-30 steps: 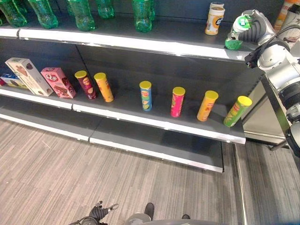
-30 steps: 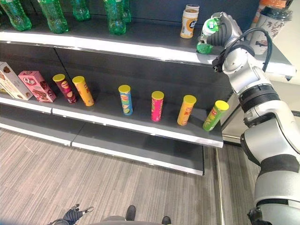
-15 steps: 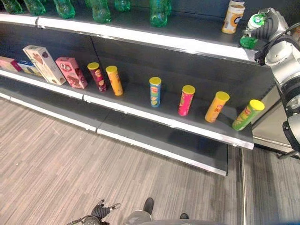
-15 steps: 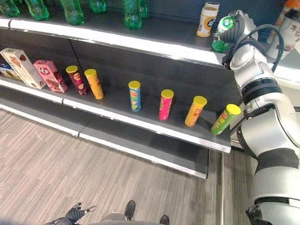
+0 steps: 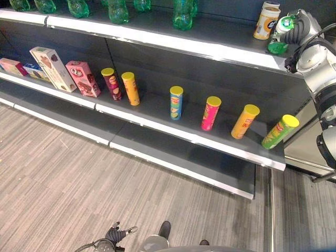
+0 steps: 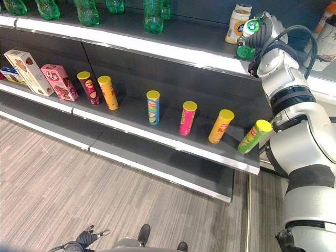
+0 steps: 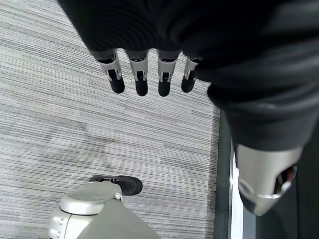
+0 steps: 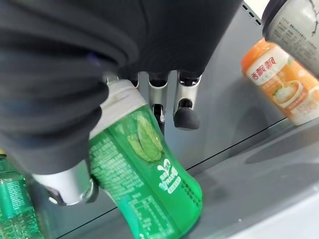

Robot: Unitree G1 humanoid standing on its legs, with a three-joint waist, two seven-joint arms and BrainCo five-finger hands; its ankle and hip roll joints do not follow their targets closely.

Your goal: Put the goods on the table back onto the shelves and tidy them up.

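A green bottle with a white cap (image 5: 277, 41) tilts over the right end of the top shelf (image 5: 210, 50), its base low at the shelf's front edge. My right hand (image 5: 303, 29) is shut on it; in the right wrist view the thumb and fingers (image 8: 185, 117) wrap the green bottle (image 8: 149, 184). A beige can (image 5: 266, 22) stands just to its left. My left hand (image 5: 116, 234) hangs low above the floor, its fingers (image 7: 141, 82) straight and holding nothing.
Several green bottles (image 5: 184, 13) stand further left on the top shelf. The middle shelf carries several chip cans (image 5: 176, 103), a leaning green can (image 5: 280, 132) at its right end, and boxes (image 5: 50, 68) at the left. An orange can (image 8: 279, 84) lies past my right hand.
The whole view has shifted, so the camera moved. My right hand still holds the green bottle at the top shelf, now a little nearer the beige can.
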